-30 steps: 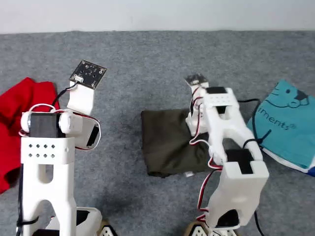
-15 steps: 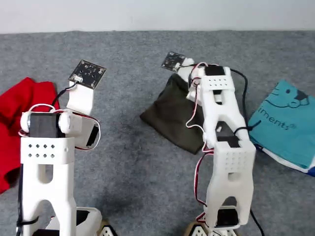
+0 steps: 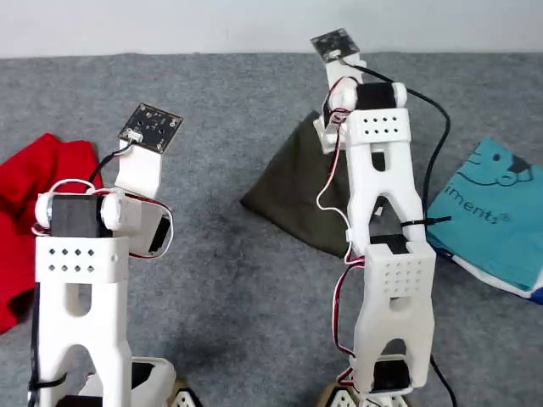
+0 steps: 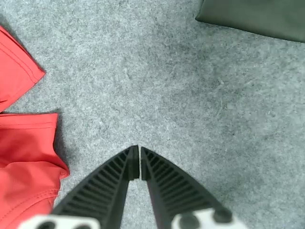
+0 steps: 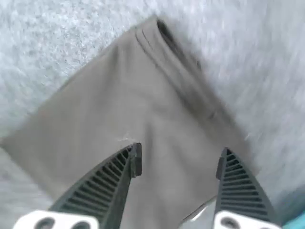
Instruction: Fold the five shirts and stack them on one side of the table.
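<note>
On a grey counter (image 3: 212,93), the right arm (image 3: 386,212) is stretching out over a dark olive shirt (image 3: 293,191). The shirt is lying in a roughly triangular bundle near the middle, between the two arms. From the right wrist view we are seeing the right pincer (image 5: 179,162) hanging above that olive cloth with its fingers spread wide apart, gripping nothing (a stitched edge is showing at the bundle's far corner). The left arm (image 3: 81,254) is standing on the other side. Its left pincer (image 4: 139,157) is pointing at bare counter with its fingers pressed together, empty, between the dark olive shirt and a red shirt (image 3: 30,191). The red shirt is lying crumpled at the counter's left edge. A teal shirt (image 3: 496,225) with a printed front is lying flat at the right edge.
</note>
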Available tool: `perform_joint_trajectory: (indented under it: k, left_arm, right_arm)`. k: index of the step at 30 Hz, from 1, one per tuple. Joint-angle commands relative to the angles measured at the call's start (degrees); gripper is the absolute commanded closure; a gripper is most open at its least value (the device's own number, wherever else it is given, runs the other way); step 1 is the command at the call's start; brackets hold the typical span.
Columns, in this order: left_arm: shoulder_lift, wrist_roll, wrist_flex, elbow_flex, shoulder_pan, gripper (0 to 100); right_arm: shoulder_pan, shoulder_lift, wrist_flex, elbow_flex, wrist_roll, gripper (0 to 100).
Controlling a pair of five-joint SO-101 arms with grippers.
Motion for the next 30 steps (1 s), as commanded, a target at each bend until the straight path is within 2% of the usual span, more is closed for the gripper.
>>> perform_joint_trajectory:
  k: [1,4,10,12,16,23,26,30]
  left_arm:
    - [-1.8,0.0,1.1,-0.3,-0.3,99]
    - [-1.8,0.0,1.1,-0.3,-0.3,99]
    - [-1.8,0.0,1.1,-0.3,-0.3,99]
    - [-1.8,0.0,1.1,-0.3,-0.3,99]
    - [-1.8,0.0,1.1,-0.3,-0.3,99]
    - [-1.8,0.0,1.1,-0.3,-0.3,99]
    - [-4.0,0.0,1.1,-0.2,-0.3,99]
    - [-7.5,-0.3,1.1,2.2,-0.3,99]
  right_arm:
    - [-0.7,-1.7,5.0,-3.3,-17.4,74.0]
    - [-0.7,-1.7,7.6,-3.0,-27.6,72.3]
    - [-0.7,-1.6,9.8,0.1,-37.5,51.5]
    - [-0.8,-1.4,8.7,2.4,-38.9,48.0]
    - [-1.4,2.8,4.4,4.0,-41.5,50.3]
    - [-1.1,14.9,-6.5,3.9,-41.1,56.7]
    - [-1.5,18.2,-7.4,3.9,-40.7,59.9]
    - [-1.7,18.2,-6.7,3.8,-39.6,72.8]
